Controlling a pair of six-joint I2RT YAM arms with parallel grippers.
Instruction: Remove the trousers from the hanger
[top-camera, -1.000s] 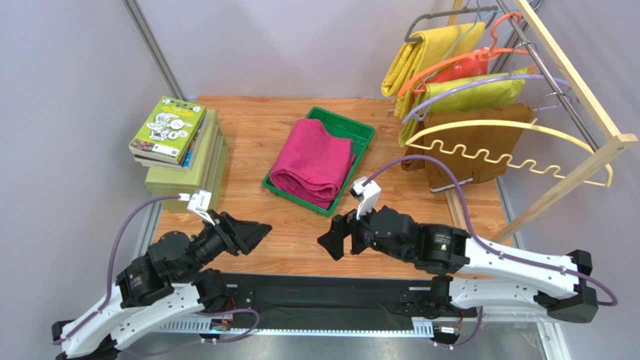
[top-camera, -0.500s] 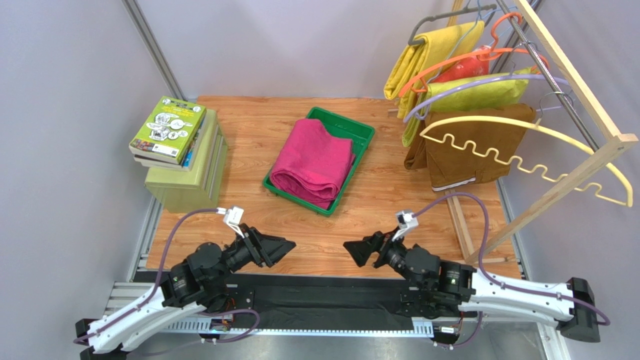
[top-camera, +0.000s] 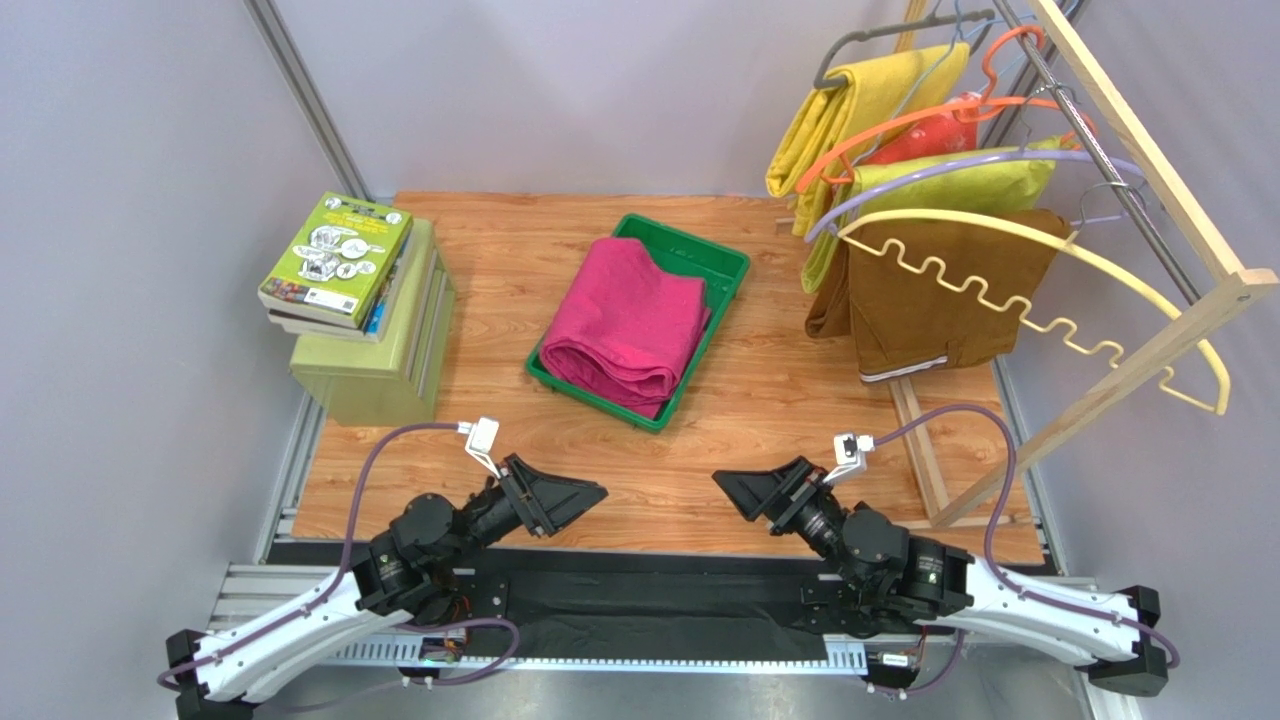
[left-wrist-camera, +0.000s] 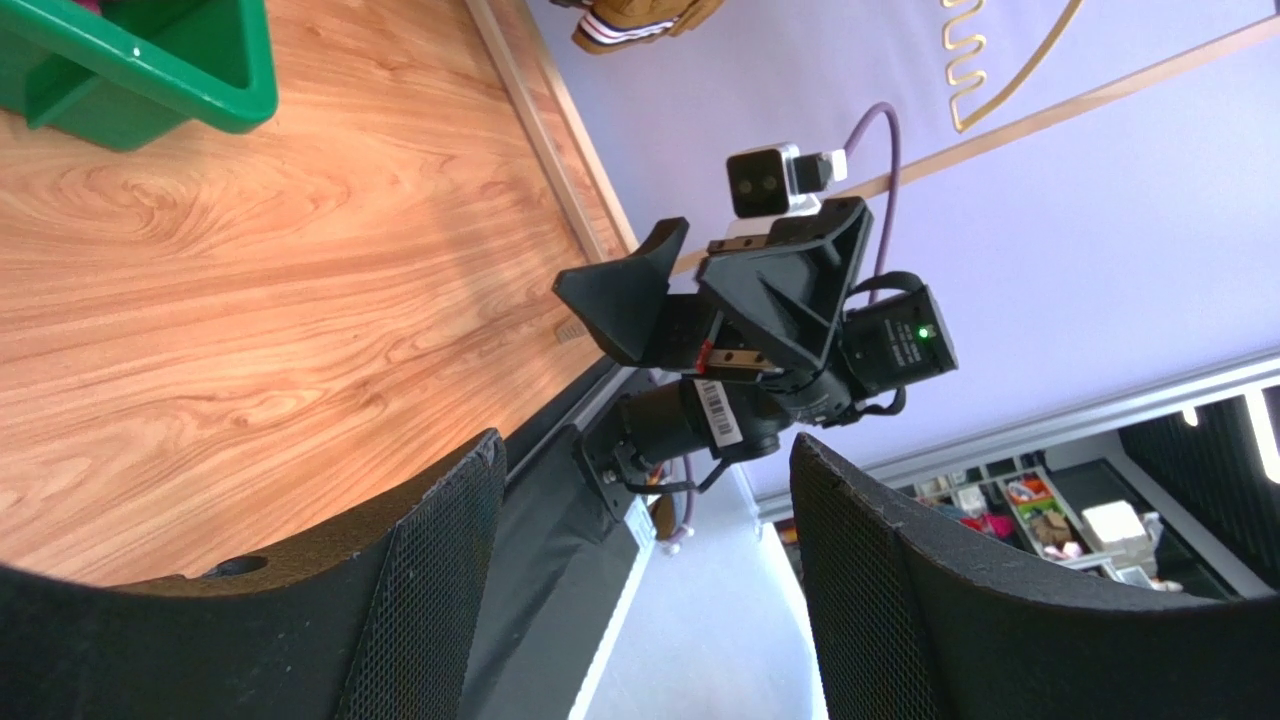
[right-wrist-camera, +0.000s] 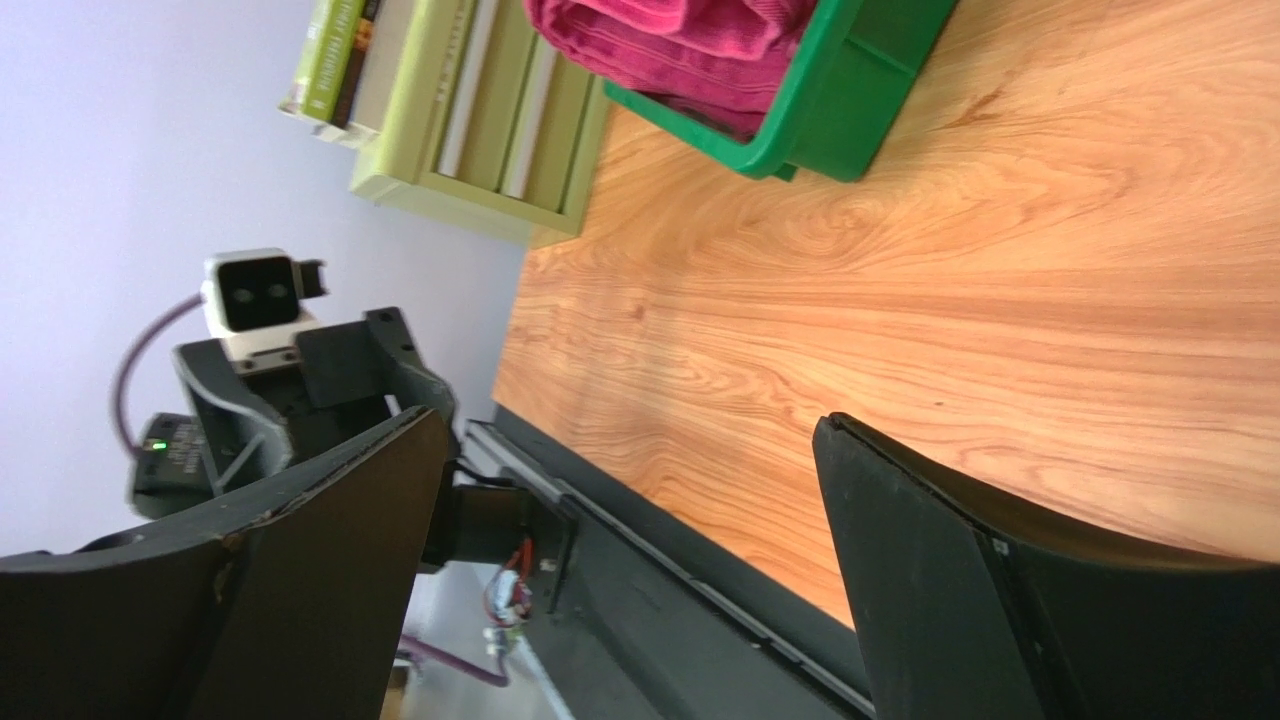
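The green tray (top-camera: 723, 270) sits mid-table and holds the trousers (top-camera: 627, 323), a thick folded pink bundle that fills most of it and laps over its left rim. The hanger (top-camera: 977, 216) is bare and hangs on the wooden rack (top-camera: 1157, 165) at the right edge, tilted, well apart from the tray. Just behind it hangs a brown garment (top-camera: 924, 308), and the rack's slanted post crosses in front of its right end. Further back on the rail are an orange hanger (top-camera: 902, 132) and a lilac hanger (top-camera: 962, 162) among yellow and olive garments. At the left of the table (top-camera: 496, 255), a stack of books (top-camera: 338, 258) lies on an olive box (top-camera: 376, 360). The left gripper (top-camera: 579, 503) and right gripper (top-camera: 739, 492) sit low over the table's near edge and point toward each other. Both have their jaws spread wide and hold nothing, far from tray and rack alike.
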